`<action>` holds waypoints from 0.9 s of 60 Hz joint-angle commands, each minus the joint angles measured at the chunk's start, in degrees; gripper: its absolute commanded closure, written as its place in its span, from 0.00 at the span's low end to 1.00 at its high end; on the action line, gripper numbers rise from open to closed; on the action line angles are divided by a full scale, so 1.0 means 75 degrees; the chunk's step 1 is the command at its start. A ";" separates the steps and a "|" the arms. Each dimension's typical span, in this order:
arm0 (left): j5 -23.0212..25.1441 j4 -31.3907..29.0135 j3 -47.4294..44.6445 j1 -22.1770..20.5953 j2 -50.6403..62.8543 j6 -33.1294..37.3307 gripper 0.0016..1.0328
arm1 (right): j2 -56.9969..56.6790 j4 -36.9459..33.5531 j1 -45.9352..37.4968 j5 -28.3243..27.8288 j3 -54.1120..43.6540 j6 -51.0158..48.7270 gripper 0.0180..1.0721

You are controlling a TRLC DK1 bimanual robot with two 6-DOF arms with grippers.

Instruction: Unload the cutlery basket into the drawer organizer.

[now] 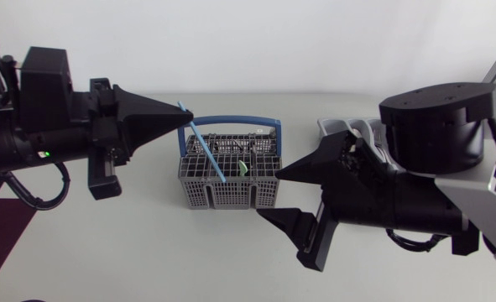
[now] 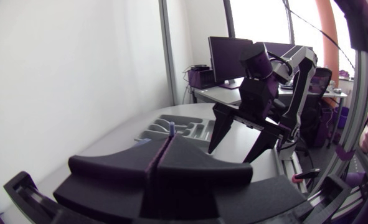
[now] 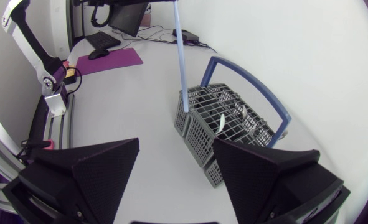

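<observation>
Left gripper (image 1: 189, 116) is clenched on a light-blue rod-like utensil (image 1: 207, 151), which is held slanting over the grey cutlery basket (image 1: 199, 197). Right gripper (image 1: 271, 195) is held released just beside the basket, and the drawer organizer (image 1: 336, 126) is partly hidden under that arm. A purple mat (image 1: 0, 235) is seen at the left edge of the white tabletop (image 1: 147, 260).

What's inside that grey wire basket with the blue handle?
A small green piece and some pale pieces stand in the grey wire basket. The left hand grips a light blue stick over it. The mesh walls hide the compartment bottoms.
</observation>
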 commanded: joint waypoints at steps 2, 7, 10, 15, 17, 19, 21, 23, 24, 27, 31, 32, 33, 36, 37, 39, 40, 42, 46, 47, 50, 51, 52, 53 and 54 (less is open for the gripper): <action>0.0495 -0.0281 0.0448 -0.0128 0.0533 -0.0371 0.85 | 0.0161 0.0049 0.0099 -0.0149 0.0067 0.0128 0.19; 0.0847 -0.0398 0.0612 -0.0187 0.0932 -0.0523 0.85 | 0.0396 0.0037 0.0099 -0.0290 0.0208 0.0139 0.19; 0.1011 -0.0398 0.0706 -0.0234 0.1084 -0.0640 0.85 | 0.0560 0.0061 0.0111 -0.0302 0.0278 0.0139 0.19; 0.1151 -0.0398 0.0823 -0.0363 0.1318 -0.0734 0.85 | 0.0806 0.0154 0.0111 -0.0384 0.0372 0.0151 0.25; 0.1222 -0.0398 0.0858 -0.0398 0.1412 -0.0781 0.85 | 0.0876 0.0178 0.0111 -0.0395 0.0407 0.0151 0.27; 0.1269 -0.0398 0.0905 -0.0468 0.1494 -0.0816 0.85 | 0.0958 0.0201 0.0099 -0.0395 0.0442 0.0186 0.27; 0.1280 -0.0398 0.0952 -0.0515 0.1588 -0.0828 0.85 | 0.1017 0.0272 0.0099 -0.0407 0.0466 0.0221 0.27; 0.1327 -0.0398 0.0999 -0.0539 0.1658 -0.0863 0.85 | 0.1087 0.0272 0.0099 -0.0466 0.0501 0.0245 0.27; 0.1362 -0.0387 0.1010 -0.0550 0.1693 -0.0875 0.85 | 0.1122 0.0283 0.0075 -0.0513 0.0524 0.0256 0.27; 0.1421 -0.0387 0.1081 -0.0609 0.1811 -0.0898 0.85 | 0.1228 0.0354 0.0028 -0.0583 0.0548 0.0280 0.28; 0.1421 -0.0387 0.1151 -0.0726 0.1951 -0.0898 0.85 | 0.1322 0.0412 -0.0077 -0.0677 0.0583 0.0303 0.33; 0.1421 -0.0387 0.1174 -0.0749 0.1986 -0.0898 0.85 | 0.1333 0.0424 -0.0112 -0.0724 0.0595 0.0315 0.34; 0.1421 -0.0387 0.1198 -0.0773 0.2033 -0.0898 0.85 | 0.1357 0.0424 -0.0159 -0.0806 0.0606 0.0327 0.36; 0.1409 -0.0375 0.1245 -0.0832 0.2104 -0.0898 0.85 | 0.1404 0.0447 -0.0276 -0.0958 0.0641 0.0350 0.41; 0.1409 -0.0375 0.1268 -0.0843 0.2127 -0.0898 0.85 | 0.1415 0.0447 -0.0311 -0.0993 0.0653 0.0350 0.44; 0.1409 -0.0375 0.1303 -0.0855 0.2174 -0.0898 0.85 | 0.1462 0.0447 -0.0358 -0.1040 0.0677 0.0362 0.48; 0.1409 -0.0375 0.1315 -0.0855 0.2186 -0.0898 0.85 | 0.1474 0.0447 -0.0370 -0.1063 0.0688 0.0362 0.50; 0.1409 -0.0375 0.1339 -0.0855 0.2209 -0.0898 0.85 | 0.1486 0.0447 -0.0393 -0.1063 0.0712 0.0374 0.54; 0.1409 -0.0375 0.1385 -0.0855 0.2232 -0.0898 0.85 | 0.1544 0.0436 -0.0429 -0.1075 0.0770 0.0374 0.62; 0.1409 -0.0375 0.1397 -0.0855 0.2244 -0.0898 0.85 | 0.1556 0.0412 -0.0429 -0.1087 0.0794 0.0374 0.64; 0.1409 -0.0375 0.1421 -0.0843 0.2244 -0.0898 0.85 | 0.1614 0.0389 -0.0429 -0.1110 0.0852 0.0385 0.70; 0.1409 -0.0375 0.1421 -0.0843 0.2232 -0.0898 0.85 | 0.1638 0.0377 -0.0429 -0.1110 0.0876 0.0385 0.72; 0.1409 -0.0375 0.1421 -0.0843 0.2232 -0.0898 0.85 | 0.1661 0.0354 -0.0417 -0.1110 0.0899 0.0385 0.74; 0.1409 -0.0375 0.1409 -0.0843 0.2232 -0.0898 0.85 | 0.1685 0.0342 -0.0429 -0.1110 0.0911 0.0385 0.75; 0.1409 -0.0363 0.1409 -0.0843 0.2232 -0.0898 0.85 | 0.1720 0.0342 -0.0417 -0.1110 0.0923 0.0385 0.77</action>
